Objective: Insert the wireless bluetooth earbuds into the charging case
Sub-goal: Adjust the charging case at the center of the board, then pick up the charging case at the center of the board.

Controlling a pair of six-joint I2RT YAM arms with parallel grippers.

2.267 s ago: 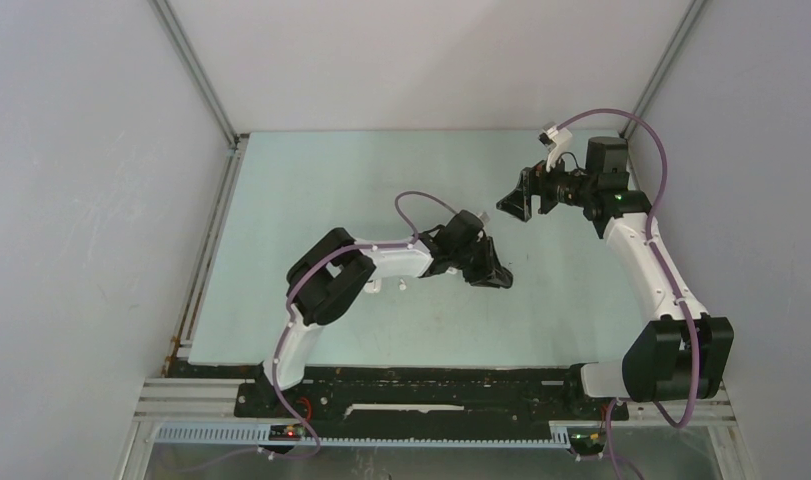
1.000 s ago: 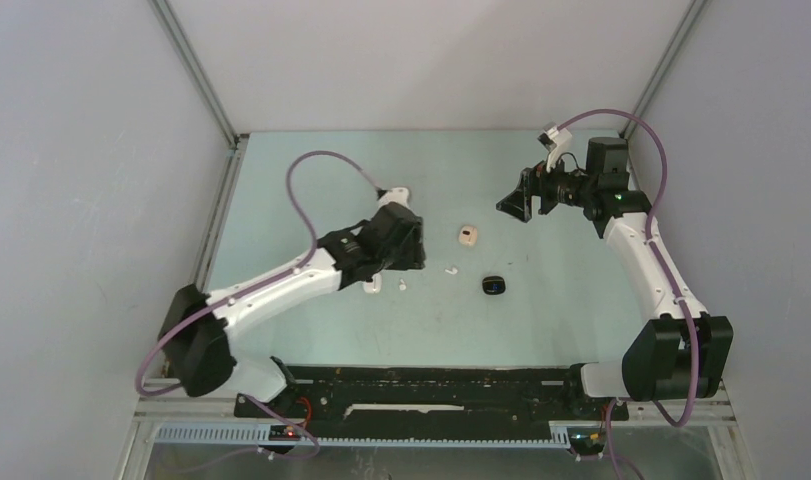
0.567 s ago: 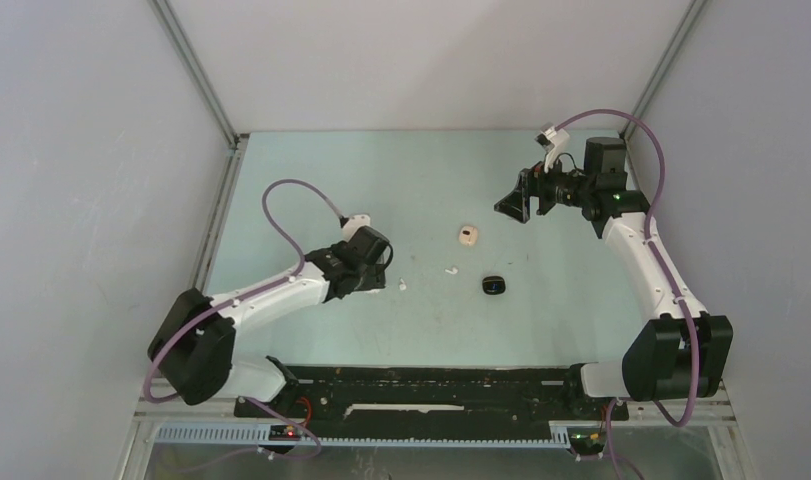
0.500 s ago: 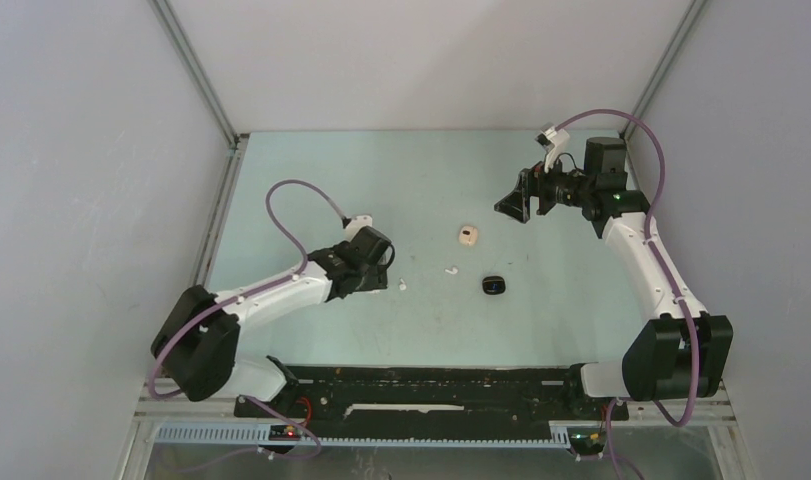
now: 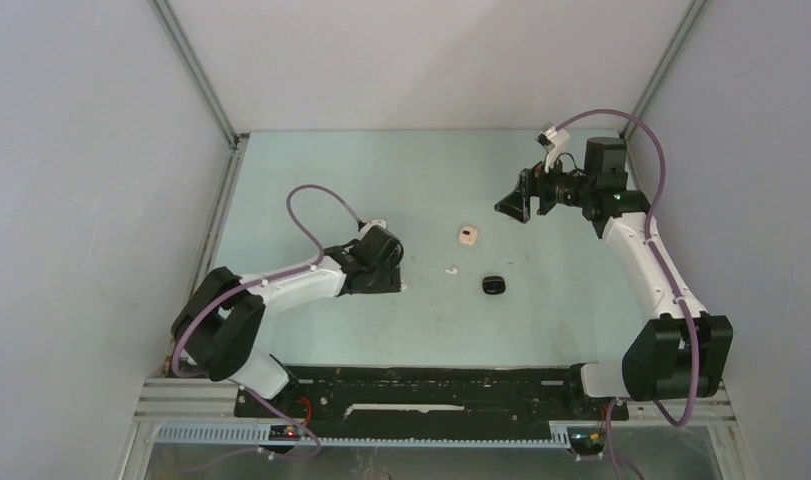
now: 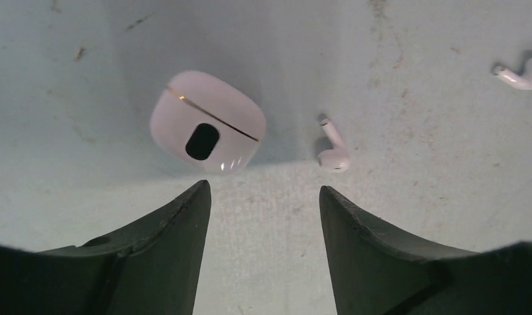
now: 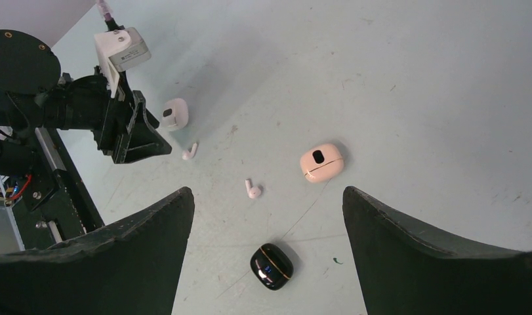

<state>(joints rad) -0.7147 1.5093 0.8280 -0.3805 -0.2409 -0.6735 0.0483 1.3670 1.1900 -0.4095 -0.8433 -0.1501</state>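
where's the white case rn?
Left wrist view: the white case sits on the table just ahead of the open left end effector, untouched, with a white earbud to its right in that view.

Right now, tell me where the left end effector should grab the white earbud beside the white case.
Take the white earbud across its thin stem, just behind the bulb, coming straight down. It lies flat, apart from the white case, so both long sides look free. The open left end effector probably must shift sideways first.
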